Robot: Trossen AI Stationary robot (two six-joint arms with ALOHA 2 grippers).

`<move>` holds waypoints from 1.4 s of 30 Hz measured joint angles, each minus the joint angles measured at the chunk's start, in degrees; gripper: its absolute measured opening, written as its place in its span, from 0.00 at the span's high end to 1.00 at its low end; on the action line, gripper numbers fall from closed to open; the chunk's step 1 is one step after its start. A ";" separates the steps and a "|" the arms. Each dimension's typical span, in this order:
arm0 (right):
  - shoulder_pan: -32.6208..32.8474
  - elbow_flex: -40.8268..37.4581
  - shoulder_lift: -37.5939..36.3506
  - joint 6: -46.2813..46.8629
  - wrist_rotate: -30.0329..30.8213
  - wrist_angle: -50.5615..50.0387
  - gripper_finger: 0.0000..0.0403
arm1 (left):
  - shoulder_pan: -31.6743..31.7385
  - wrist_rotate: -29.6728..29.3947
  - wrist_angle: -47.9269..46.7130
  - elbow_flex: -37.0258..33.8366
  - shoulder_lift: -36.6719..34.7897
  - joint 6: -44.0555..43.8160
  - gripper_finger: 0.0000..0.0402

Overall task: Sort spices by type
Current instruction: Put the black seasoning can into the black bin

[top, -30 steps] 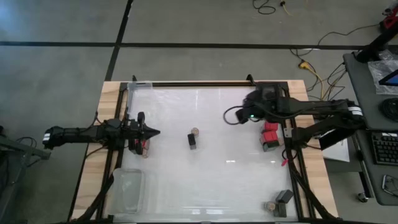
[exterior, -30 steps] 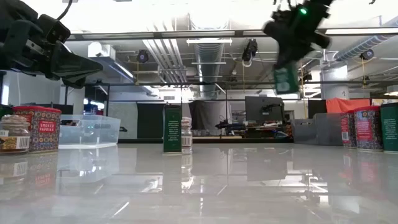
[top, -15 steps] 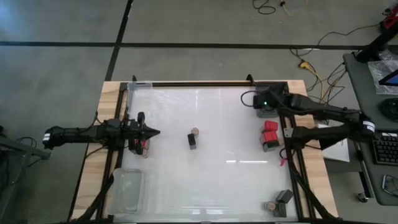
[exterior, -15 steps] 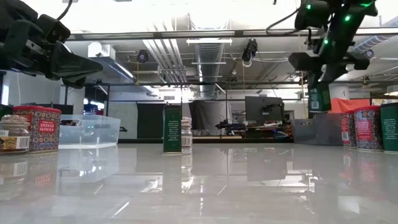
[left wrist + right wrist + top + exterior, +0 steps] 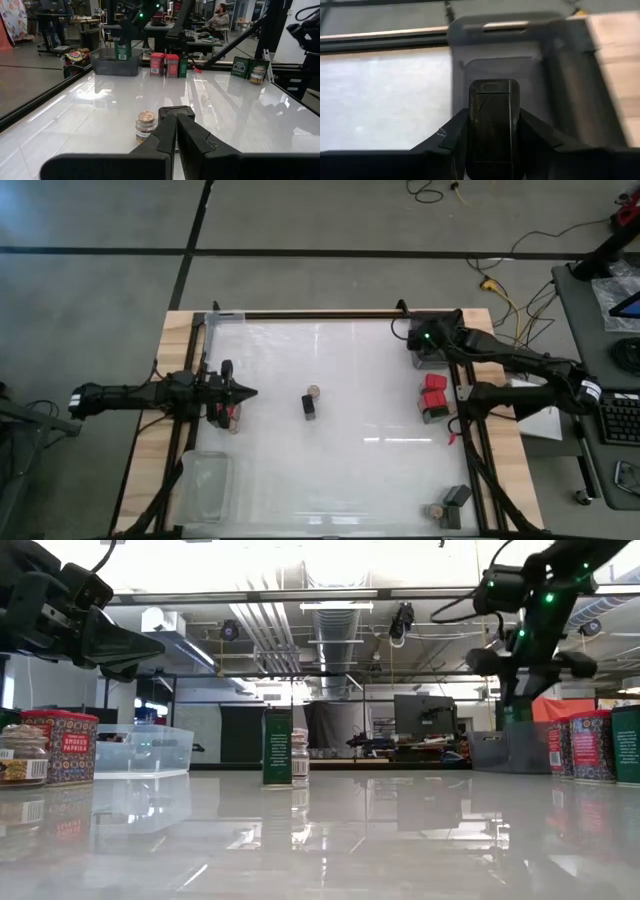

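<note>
Holding: your right jaws [image 5: 492, 131] are gripping a black boxy spice tin [image 5: 493, 117] between the two fingers, pinching its sides.
Below the right jaws: a dark tray [image 5: 560, 75] is sitting directly under the held tin, at the bench's [image 5: 330, 460] far right corner [image 5: 437, 348].
Beside the right jaws: you are seeing two red square-topped spices [image 5: 433, 399] standing near that tray.
Left jaws: your left jaws [image 5: 176, 120] are pressed fully together, holding nothing.
Ahead of the left jaws: a round tan-topped jar [image 5: 145, 126] is standing well beyond the fingertips.
Mid-bench: another black tin [image 5: 309, 407] and that tan-topped jar [image 5: 314, 391] are standing touching each other.
</note>
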 joint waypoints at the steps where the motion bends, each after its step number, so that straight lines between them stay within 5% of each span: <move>1: -0.55 -1.15 -0.23 -0.70 -1.57 2.04 0.66 | 0.01 0.00 0.01 0.01 0.00 0.00 1.00; 25: -3.05 -7.02 -0.33 -2.32 -6.70 6.03 0.66 | 0.00 0.02 0.02 -0.01 0.00 -0.01 1.00; 42: -3.07 -8.96 -0.33 -0.87 -7.06 7.66 0.54 | 0.00 0.00 0.02 -0.01 0.00 0.00 1.00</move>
